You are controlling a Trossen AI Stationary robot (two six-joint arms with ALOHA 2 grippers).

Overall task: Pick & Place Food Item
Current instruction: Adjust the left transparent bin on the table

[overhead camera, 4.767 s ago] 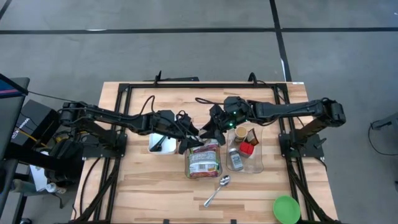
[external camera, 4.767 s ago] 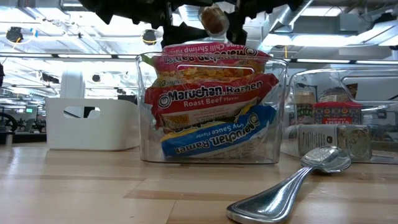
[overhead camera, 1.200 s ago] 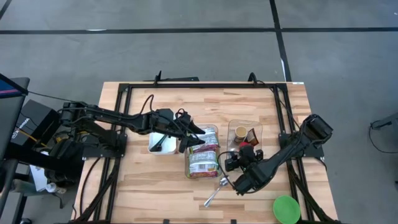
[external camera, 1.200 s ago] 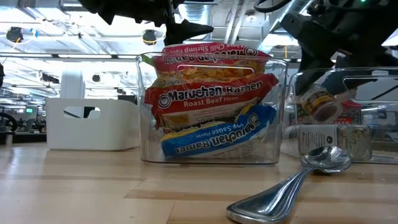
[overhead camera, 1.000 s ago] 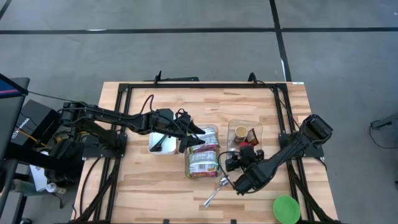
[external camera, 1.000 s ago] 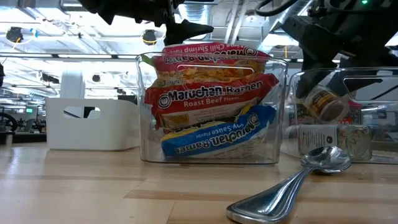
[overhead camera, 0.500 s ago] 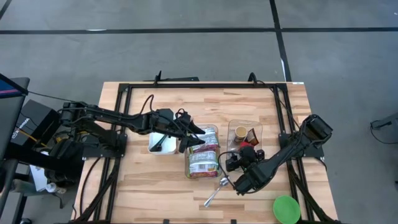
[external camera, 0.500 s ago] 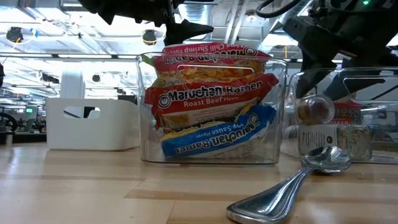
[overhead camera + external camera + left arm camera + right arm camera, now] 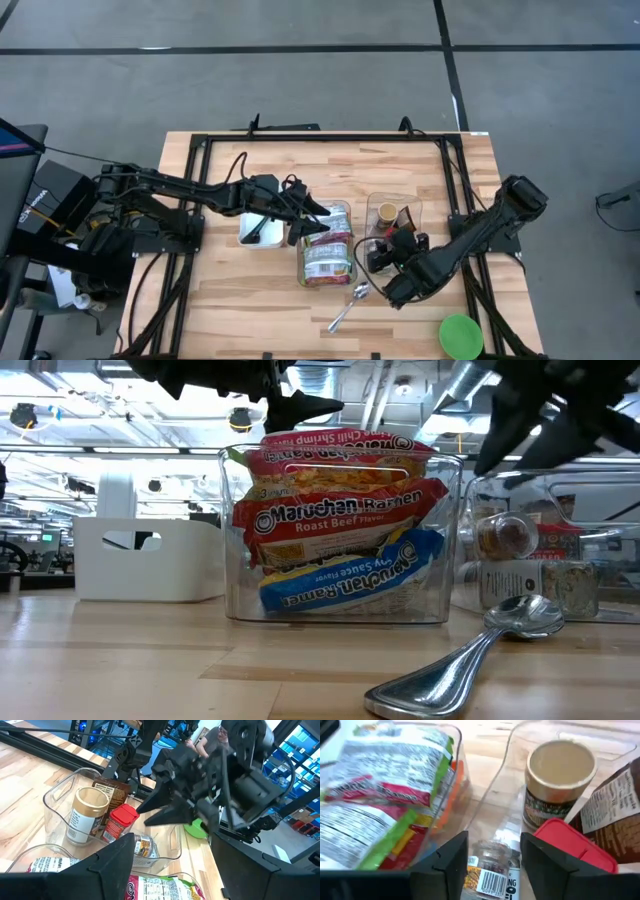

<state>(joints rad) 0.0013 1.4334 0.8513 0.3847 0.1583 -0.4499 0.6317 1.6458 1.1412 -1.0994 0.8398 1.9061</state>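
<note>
A: Where is the spice jar (image 9: 503, 536)?

B: It lies on its side in the clear bin (image 9: 419, 263), on top of another jar with a barcode label (image 9: 496, 876), just below the right gripper (image 9: 490, 851). Nothing touches it; the right fingers (image 9: 451, 856) stand apart with only air between them, holding nothing.

A: What sits past those fingertips?

B: Beyond them stands an upright jar with a tan lid (image 9: 561, 764), and beside it a red-capped container (image 9: 576, 844) and a brown packet (image 9: 615, 814), all in the same bin. To one side of the fingers is the second clear bin (image 9: 242, 520), stuffed with ramen packets (image 9: 335, 512).

A: And the left gripper (image 9: 306, 222)?

B: It hangs over the ramen bin, fingers (image 9: 116, 860) parted with nothing between them. From its wrist the right arm (image 9: 220, 785) shows across the spice bin, above the jars.

A: Anything else on the table (image 9: 230, 300)?

B: A spoon (image 9: 468, 660) lies on the wood just in front of the spice bin, close beside the right gripper. A white bin (image 9: 148, 556) stands behind the left fingers, and a green lid (image 9: 460, 336) lies well apart, near the table's corner
</note>
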